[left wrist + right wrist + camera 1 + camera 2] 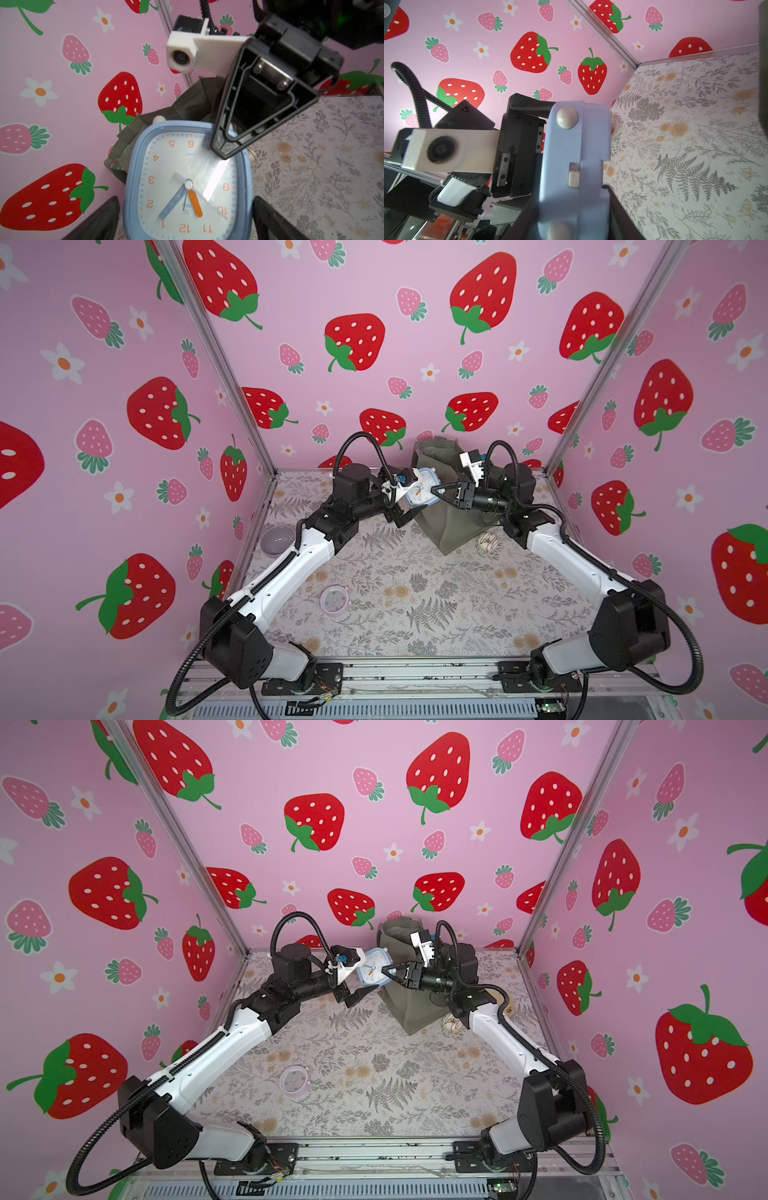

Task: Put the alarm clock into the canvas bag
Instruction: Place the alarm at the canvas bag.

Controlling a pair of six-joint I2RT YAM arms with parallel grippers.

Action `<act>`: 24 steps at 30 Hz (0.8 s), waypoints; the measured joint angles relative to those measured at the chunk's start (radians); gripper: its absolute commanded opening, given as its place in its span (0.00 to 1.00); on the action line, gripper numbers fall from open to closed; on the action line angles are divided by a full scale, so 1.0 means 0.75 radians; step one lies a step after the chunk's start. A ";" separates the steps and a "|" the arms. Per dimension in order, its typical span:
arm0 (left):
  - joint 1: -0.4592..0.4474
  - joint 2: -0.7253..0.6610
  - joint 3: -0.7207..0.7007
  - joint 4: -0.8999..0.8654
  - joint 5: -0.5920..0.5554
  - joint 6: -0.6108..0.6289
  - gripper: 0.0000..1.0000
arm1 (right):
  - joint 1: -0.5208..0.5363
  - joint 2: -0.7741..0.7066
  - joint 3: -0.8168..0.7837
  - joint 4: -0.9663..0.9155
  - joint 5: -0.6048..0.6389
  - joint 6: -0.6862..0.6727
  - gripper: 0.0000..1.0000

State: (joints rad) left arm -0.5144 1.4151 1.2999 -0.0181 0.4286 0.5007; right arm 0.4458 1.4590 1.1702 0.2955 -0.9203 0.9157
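Note:
The alarm clock (pixel 422 491), light blue with a white face and orange numerals, hangs in the air between my two grippers, just in front of the canvas bag's left side. The canvas bag (pixel 449 526) stands upright at the back of the table, grey-green, its mouth facing up. My right gripper (pixel 434 490) is shut on the clock's edge; in the right wrist view its fingers (pixel 614 197) press both flat sides of the clock (pixel 575 155). My left gripper (pixel 185 199) is open, its fingers (pixel 108 214) standing a little off either side of the clock (pixel 187 176).
A purple bowl (pixel 277 540) sits at the table's left edge. A small round pink dish (pixel 334 600) lies on the floral cloth at front left. A brown-and-white round thing (pixel 487 542) lies right of the bag. Pink strawberry walls close in three sides.

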 measured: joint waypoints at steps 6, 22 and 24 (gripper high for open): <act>0.058 -0.005 -0.028 0.086 -0.014 -0.178 0.99 | -0.079 -0.026 0.167 -0.193 0.145 -0.170 0.31; 0.112 -0.006 -0.097 0.104 -0.153 -0.476 1.00 | -0.101 0.246 0.903 -0.810 0.770 -0.807 0.29; 0.112 -0.006 -0.097 0.086 -0.189 -0.503 1.00 | -0.101 0.333 0.948 -0.901 0.828 -0.869 0.29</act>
State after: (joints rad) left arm -0.4301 1.4109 1.2270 0.0467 0.2871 0.1238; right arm 0.3702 1.7088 1.8812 -0.3805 -0.2996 0.2638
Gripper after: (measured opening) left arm 0.995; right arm 0.429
